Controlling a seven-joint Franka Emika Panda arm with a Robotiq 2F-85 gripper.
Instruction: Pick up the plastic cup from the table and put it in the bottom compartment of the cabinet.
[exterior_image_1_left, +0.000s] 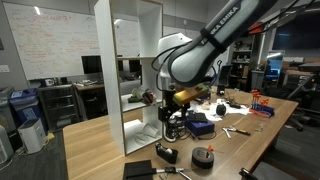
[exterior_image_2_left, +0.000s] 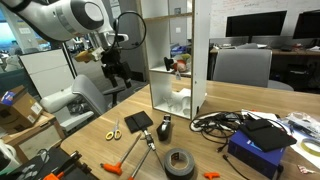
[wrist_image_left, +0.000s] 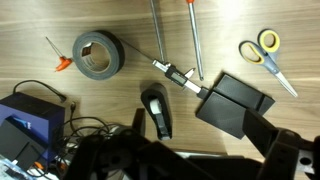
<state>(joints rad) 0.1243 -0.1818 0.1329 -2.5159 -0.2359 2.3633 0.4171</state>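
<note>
Where the tabletop (exterior_image_2_left: 85, 140) lies nearest, a tape roll (exterior_image_2_left: 180, 162), scissors (exterior_image_2_left: 112, 131) and a black box (exterior_image_2_left: 137, 122) are scattered, with a blue box (exterior_image_2_left: 255, 155) and cables (exterior_image_2_left: 215, 122) to the right. Farther back stands the cabinet (exterior_image_2_left: 200, 50); a pale shape that may be the plastic cup (exterior_image_2_left: 181, 100) sits in its bottom compartment. Left of it the gripper (exterior_image_2_left: 118, 72) hangs in the air; its jaws are wide apart and hold nothing.

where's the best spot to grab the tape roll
Take the tape roll by its wall, coming straight down from above, with one jaw in the centre hole and one outside. It lies flat on the table with the hole facing up, so the wall is probably the easiest part for the jaws to close on.
</note>
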